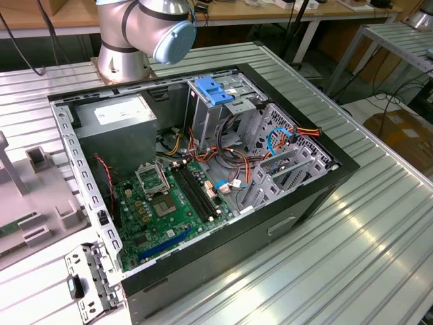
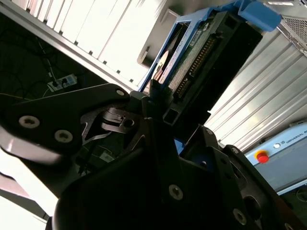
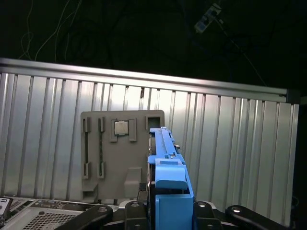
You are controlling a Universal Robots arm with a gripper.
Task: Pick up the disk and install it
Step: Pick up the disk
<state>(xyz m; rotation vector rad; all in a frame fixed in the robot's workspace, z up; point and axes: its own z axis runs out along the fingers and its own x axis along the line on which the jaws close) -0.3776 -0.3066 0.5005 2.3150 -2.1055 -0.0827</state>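
The disk [image 3: 169, 178], a grey drive in a bright blue carrier, stands edge-on between the black fingers of my gripper [image 3: 168, 210] in the first wrist view. In the second wrist view the disk [image 2: 201, 52] shows its connector edge and circuit side, and the gripper [image 2: 158, 103] is shut on one end of it. It hangs in the air above the ribbed metal table [image 3: 230, 143], with a grey fixture tray [image 3: 103, 165] beneath and beyond it. In the exterior view the arm's base [image 1: 128, 40] stands behind the open computer case [image 1: 318, 193].
Inside the case are a motherboard [image 1: 159, 210], a power supply [image 1: 118, 122], loose cables [image 1: 230, 159] and a metal drive cage [image 1: 223, 118] topped by a fixed blue bracket [image 1: 213, 90]. The grey tray [image 1: 34, 203] lies at the exterior view's left. A red stop button [image 2: 261, 156] sits off the table.
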